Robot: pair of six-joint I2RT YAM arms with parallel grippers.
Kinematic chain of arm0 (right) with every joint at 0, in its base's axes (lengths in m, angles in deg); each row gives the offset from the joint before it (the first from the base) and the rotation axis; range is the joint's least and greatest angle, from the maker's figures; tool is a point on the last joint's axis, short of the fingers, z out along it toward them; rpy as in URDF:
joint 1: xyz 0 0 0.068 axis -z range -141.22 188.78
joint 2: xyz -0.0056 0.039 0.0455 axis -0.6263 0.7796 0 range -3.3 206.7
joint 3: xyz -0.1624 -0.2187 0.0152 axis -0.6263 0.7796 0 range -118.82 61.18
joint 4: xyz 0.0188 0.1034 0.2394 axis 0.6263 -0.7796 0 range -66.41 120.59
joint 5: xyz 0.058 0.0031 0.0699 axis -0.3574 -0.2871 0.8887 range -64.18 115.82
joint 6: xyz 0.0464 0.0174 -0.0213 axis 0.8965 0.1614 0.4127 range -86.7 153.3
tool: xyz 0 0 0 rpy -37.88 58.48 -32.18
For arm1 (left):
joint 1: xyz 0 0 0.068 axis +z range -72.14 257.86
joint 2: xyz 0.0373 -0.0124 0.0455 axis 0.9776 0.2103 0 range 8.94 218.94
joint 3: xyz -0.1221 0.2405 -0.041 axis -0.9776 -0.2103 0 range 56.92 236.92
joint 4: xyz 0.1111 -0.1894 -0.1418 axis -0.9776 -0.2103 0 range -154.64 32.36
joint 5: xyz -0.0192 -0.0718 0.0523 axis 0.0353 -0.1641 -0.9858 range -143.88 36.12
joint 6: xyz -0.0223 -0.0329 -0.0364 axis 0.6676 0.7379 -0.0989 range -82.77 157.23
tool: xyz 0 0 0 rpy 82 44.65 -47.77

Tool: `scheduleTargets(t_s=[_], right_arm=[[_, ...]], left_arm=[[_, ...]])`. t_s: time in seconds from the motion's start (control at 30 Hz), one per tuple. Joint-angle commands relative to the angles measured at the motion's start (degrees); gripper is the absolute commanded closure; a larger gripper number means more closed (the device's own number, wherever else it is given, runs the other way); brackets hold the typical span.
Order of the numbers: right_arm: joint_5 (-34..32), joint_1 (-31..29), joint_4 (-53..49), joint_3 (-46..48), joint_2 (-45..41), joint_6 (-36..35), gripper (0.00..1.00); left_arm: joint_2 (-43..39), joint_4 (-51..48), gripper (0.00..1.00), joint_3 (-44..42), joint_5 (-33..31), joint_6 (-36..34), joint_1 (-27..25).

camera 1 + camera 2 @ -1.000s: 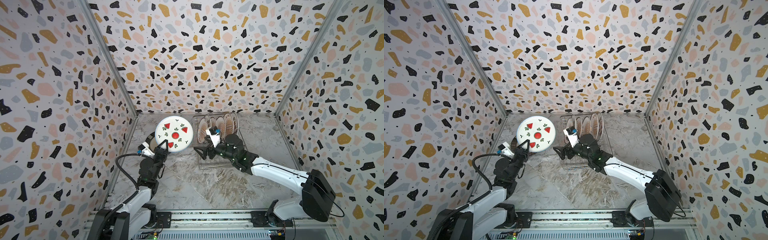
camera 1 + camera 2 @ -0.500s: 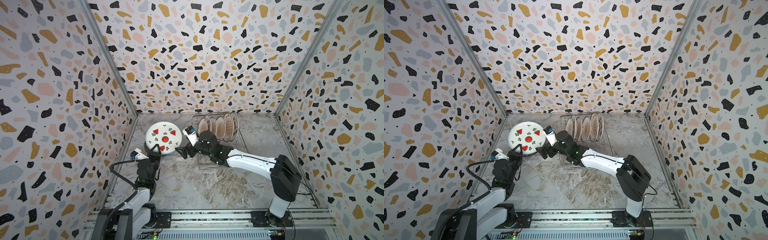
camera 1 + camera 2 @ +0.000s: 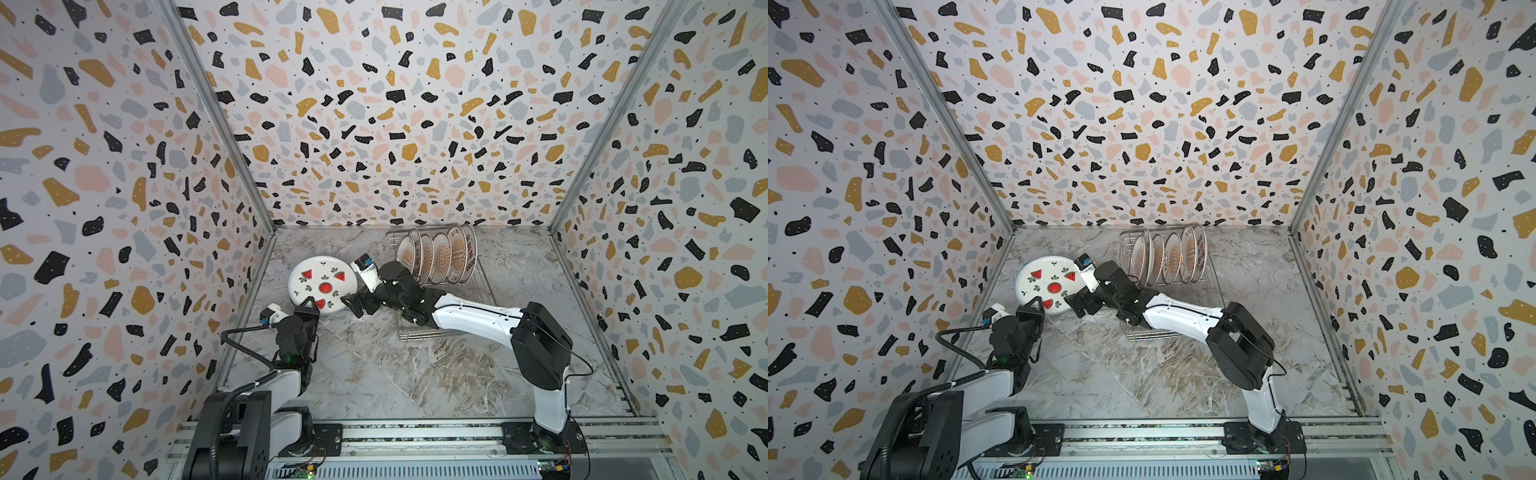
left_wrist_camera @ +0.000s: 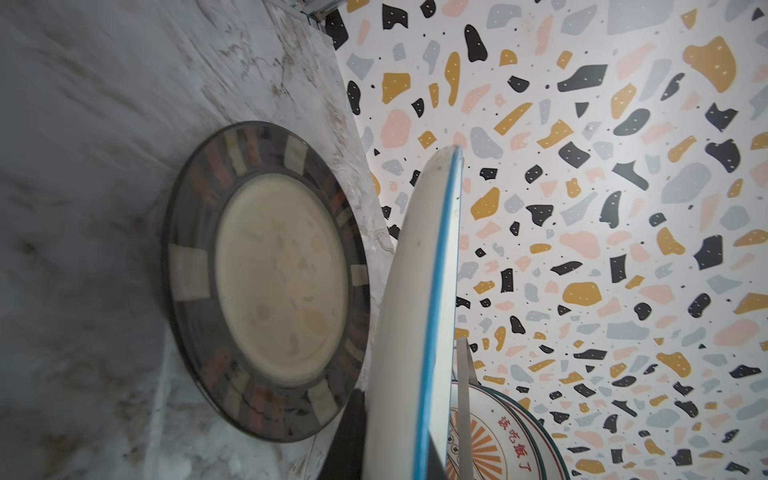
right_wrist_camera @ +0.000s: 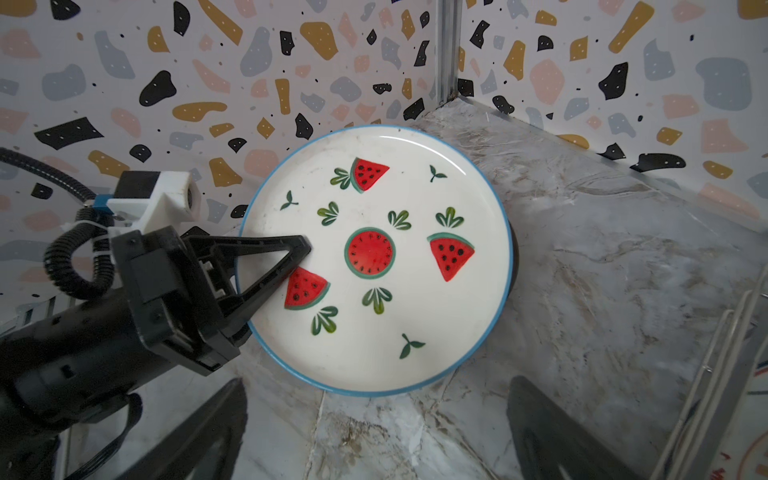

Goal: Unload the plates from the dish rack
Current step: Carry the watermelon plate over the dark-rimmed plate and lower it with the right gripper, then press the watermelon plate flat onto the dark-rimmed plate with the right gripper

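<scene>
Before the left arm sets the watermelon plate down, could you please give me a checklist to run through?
1. Left tool shut on the watermelon plate rim: ok.
2. Watermelon plate lying flat: not ok, tilted above the dark-rimmed plate.
3. Dark-rimmed plate flat on the table: ok.
4. Right tool open and empty: ok.
5. Right tool apart from the watermelon plate: ok, though close.
6. Sunburst plates upright in the dish rack: ok.

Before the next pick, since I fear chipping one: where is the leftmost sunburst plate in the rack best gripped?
I'd grip the leftmost plate by its top rim, coming down from above, a jaw on each face. It stands on edge in the rack, with plates close behind it, so only the upper rim looks free.
</scene>
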Motion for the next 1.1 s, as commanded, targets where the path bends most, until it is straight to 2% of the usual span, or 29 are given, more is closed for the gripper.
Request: scheduleTargets(t_s=[0.0, 0.5, 1.07], right_arm=[[-1.0, -0.3, -0.5, -3.8, 1.3, 0.9, 0.02], [-1.6, -0.5, -8.4, -17.4, 12.5, -0.5, 0.03], [-0.9, -0.4, -7.0, -18.4, 14.5, -1.9, 0.03]], left_arm=[[0.8, 13.3, 1.0, 1.6, -2.7, -0.2, 0.9], [3.8, 5.6, 1.0, 5.7, -6.2, -2.8, 1.2], [11.1, 2.7, 1.0, 10.5, -5.8, -3.3, 1.2]])
